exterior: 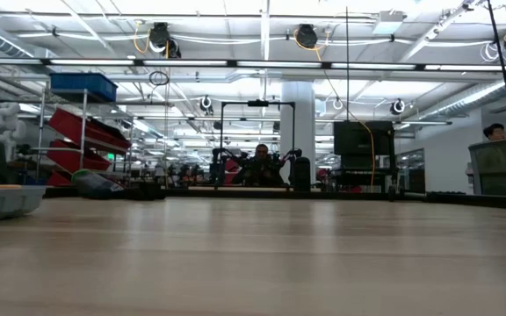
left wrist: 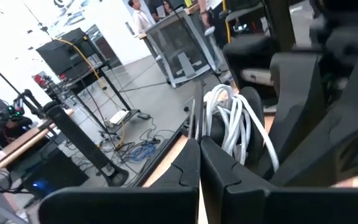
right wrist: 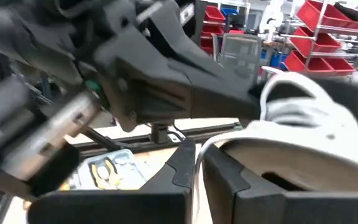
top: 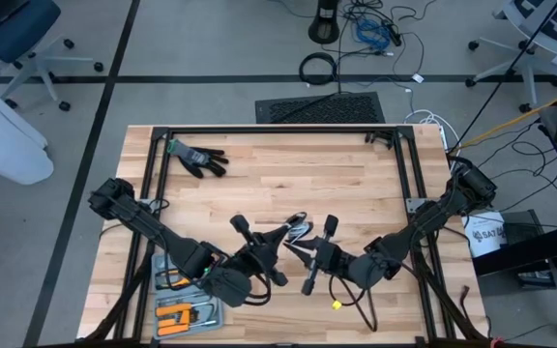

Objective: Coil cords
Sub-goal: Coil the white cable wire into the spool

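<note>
A bundle of thin white cord (top: pixel 296 230), in loose loops, hangs in the air over the middle of the table's near half. My two grippers meet at it. My left gripper (top: pixel 280 242) comes from the left and is shut, and the loops (left wrist: pixel 230 121) stand just past its fingertips. My right gripper (top: pixel 305 247) comes from the right, nearly shut, with one white strand (right wrist: pixel 198 154) in the narrow gap between its fingers. The loops (right wrist: pixel 303 102) show beside it, over a pale rounded surface. The low view shows neither arm nor cord. My left gripper is shut at the lower end of the loops (left wrist: pixel 224 144), its fingers roughly level and coming from the table's left. The fingertips hide the place of contact. The bundle is lifted clear of the table. My right gripper has a single strand of the cord (right wrist: pixel 198 154) between its two fingers, which are roughly level and come from the table's right. The strand runs out past the fingertips toward the loops. It is clear of the table.
A black glove (top: pixel 199 158) lies at the table's far left. A tray of orange-handled tools (top: pixel 184 314) sits at the near left edge, and a small yellow tag is on my right arm's cable. Black frame rails (top: pixel 269 130) run along the far and side edges.
</note>
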